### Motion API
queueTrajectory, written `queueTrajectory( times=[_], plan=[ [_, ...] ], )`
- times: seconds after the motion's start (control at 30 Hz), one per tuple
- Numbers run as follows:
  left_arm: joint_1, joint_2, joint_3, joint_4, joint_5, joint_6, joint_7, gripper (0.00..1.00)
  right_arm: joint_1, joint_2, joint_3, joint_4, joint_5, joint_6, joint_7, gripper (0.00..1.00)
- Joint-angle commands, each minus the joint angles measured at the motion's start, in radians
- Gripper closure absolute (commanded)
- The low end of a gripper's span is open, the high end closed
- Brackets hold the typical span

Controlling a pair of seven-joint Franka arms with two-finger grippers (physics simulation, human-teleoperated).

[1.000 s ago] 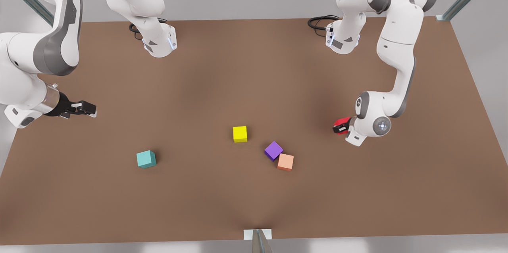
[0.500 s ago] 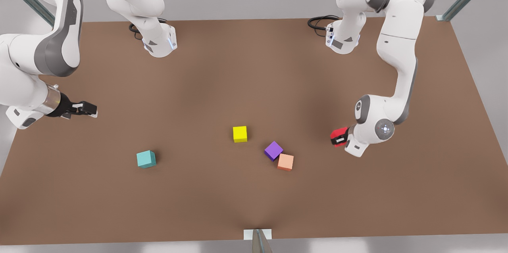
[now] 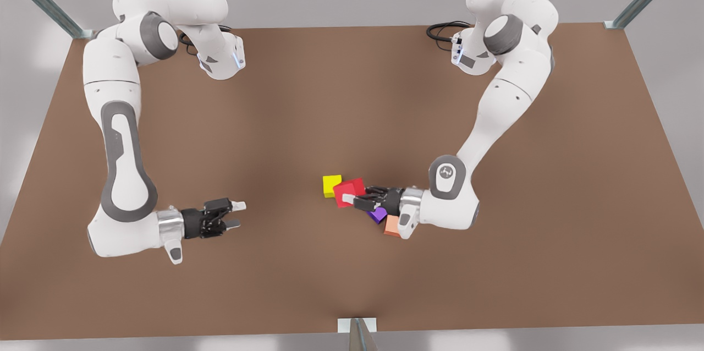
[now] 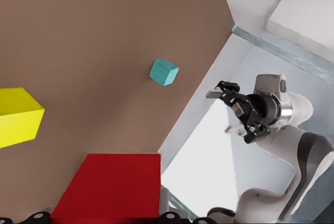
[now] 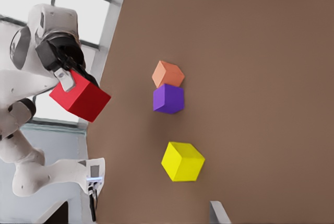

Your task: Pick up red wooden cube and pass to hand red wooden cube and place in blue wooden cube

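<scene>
I'm judging the red wooden cube [image 3: 348, 192] light, rigid and matte, pinched by the left gripper [image 3: 357, 201] on 2 opposite faces, so the right gripper [image 3: 235, 214], waiting spread apart, should be taking the free flat faces.

You'll find the small red wooden cube [image 3: 348, 192] between the left gripper's [image 3: 355, 198] jaws, above the desk [image 3: 330, 92], just to the front view's right of the yellow wooden cube [image 3: 331, 186]. The purple wooden cube [image 3: 377, 213] and salmon-orange wooden cube [image 3: 391, 226] touch beneath that wrist. The teal-blue wooden cube [image 4: 164, 72] lies well apart from them, and the right gripper [image 3: 236, 214] hangs at the front view's left.
</scene>
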Motion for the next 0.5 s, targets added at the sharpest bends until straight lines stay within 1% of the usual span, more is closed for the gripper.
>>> queueTrajectory(
  times=[0.0, 0.07, 0.13, 0.2, 0.37, 0.47],
  plan=[
    [0.000, 0.015, -0.002, 0.014, -0.106, 0.034, 0.301, 0.31, 0.007, 0.023, 0.023, 0.000, 0.122, 0.068, -1.228, 0.00],
    [-0.003, 0.051, -0.022, 0.031, -0.145, 0.072, 0.384, 0.31, 0.009, 0.053, 0.064, -0.014, 0.140, 0.070, -1.281, 0.00],
    [-0.007, 0.077, -0.041, 0.049, -0.149, 0.086, 0.460, 0.31, 0.018, 0.074, 0.078, -0.014, 0.168, 0.070, -1.291, 0.00],
    [-0.009, 0.082, -0.041, 0.046, -0.148, 0.086, 0.549, 0.31, 0.046, 0.080, 0.079, -0.016, 0.223, 0.071, -1.313, 0.00],
    [-0.009, 0.085, -0.041, 0.043, -0.149, 0.088, 0.548, 0.31, 0.084, 0.088, 0.079, -0.046, 0.295, 0.071, -1.353, 0.00],
    [-0.011, 0.091, -0.041, 0.043, -0.149, 0.101, 0.549, 0.31, 0.112, 0.103, 0.079, -0.045, 0.338, 0.114, -1.353, 0.00]
  ],
)
